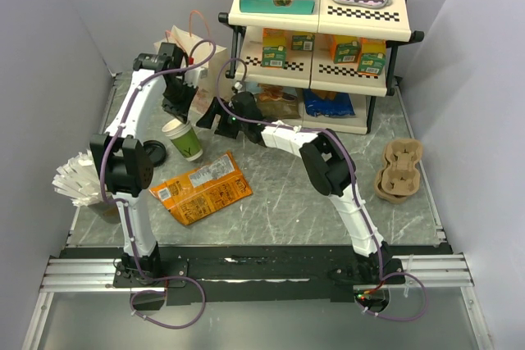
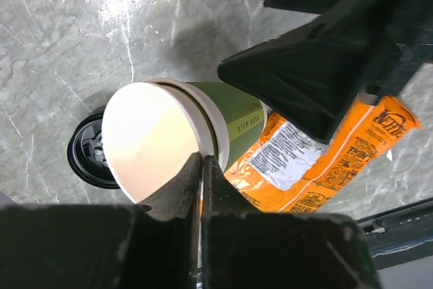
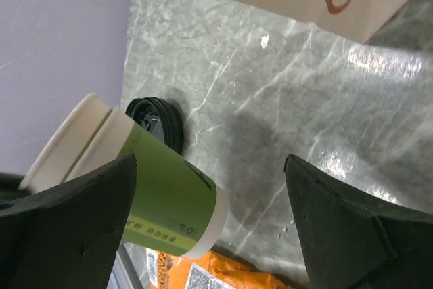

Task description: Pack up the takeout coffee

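Left gripper (image 2: pixel 201 162) closed, right gripper (image 3: pixel 210 160) wide, near two nested lidless cups (image 2: pixel 152 137), one lid (image 2: pixel 84 157).

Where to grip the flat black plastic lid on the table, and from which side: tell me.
Likely best: pinch the black plastic lid by its outer rim, coming straight down on the side away from the lidless green paper cups. It lies flat, so only the rim offers an edge, and the cups, pinched by the left gripper, crowd its other side.
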